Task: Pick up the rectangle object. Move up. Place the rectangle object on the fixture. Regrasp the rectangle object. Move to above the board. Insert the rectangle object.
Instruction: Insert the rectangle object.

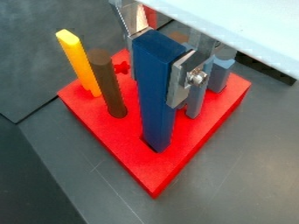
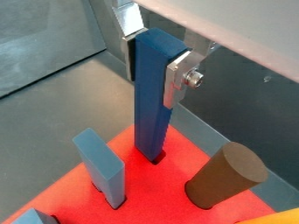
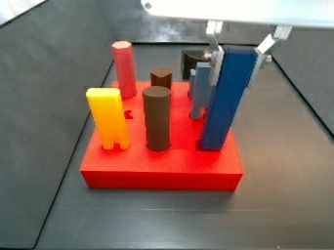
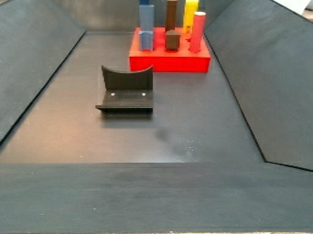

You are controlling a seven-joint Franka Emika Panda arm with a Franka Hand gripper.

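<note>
The rectangle object [image 1: 158,109] is a tall blue bar. It stands upright with its lower end in a slot of the red board [image 1: 128,149]. It also shows in a wrist view [image 2: 149,118] and in both side views [image 3: 225,107] [image 4: 145,18]. My gripper [image 1: 158,61] is above the board and shut on the bar's top. One silver finger [image 2: 177,77] presses each side. In a side view the gripper [image 3: 236,57] sits at the bar's upper end. In the side view that holds the fixture, the gripper is out of frame.
The board [image 3: 156,171] also holds a yellow peg [image 3: 104,117], a brown cylinder [image 3: 156,117], a red cylinder [image 3: 124,68] and a grey-blue block [image 2: 103,164], all close to the bar. The fixture [image 4: 124,91] stands on the dark floor nearer the camera than the board [image 4: 171,62].
</note>
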